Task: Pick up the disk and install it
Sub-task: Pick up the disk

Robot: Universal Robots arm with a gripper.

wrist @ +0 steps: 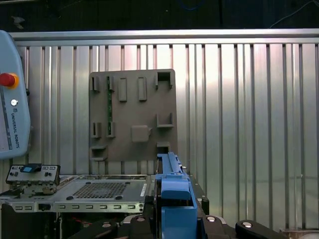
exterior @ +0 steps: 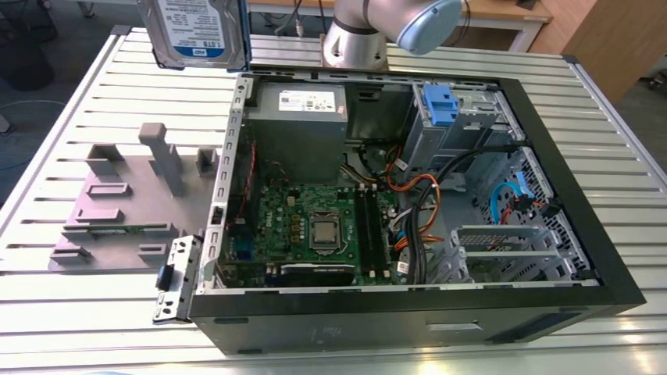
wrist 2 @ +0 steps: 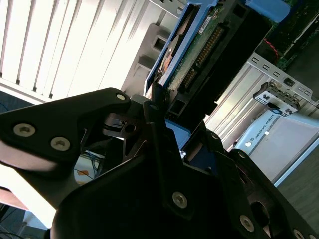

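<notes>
- One gripper (wrist 2: 167, 107), black fingers pinched tight on the disk (exterior: 198, 31) along its blue-railed edge.
- Disk is up in the air, upright-ish with the label showing, just past the back corner of the computer case (exterior: 417, 312) on the exterior view's left.
- The arm (exterior: 417, 23) sits right behind the case's back wall.
- Inside the open case: green motherboard (exterior: 312, 226) and a drive cage (exterior: 438, 105) with a blue piece.
- Grey fixture plate (exterior: 125, 211) lies flat on the slatted table (exterior: 62, 328), just beside the case on the exterior view's left.
</notes>
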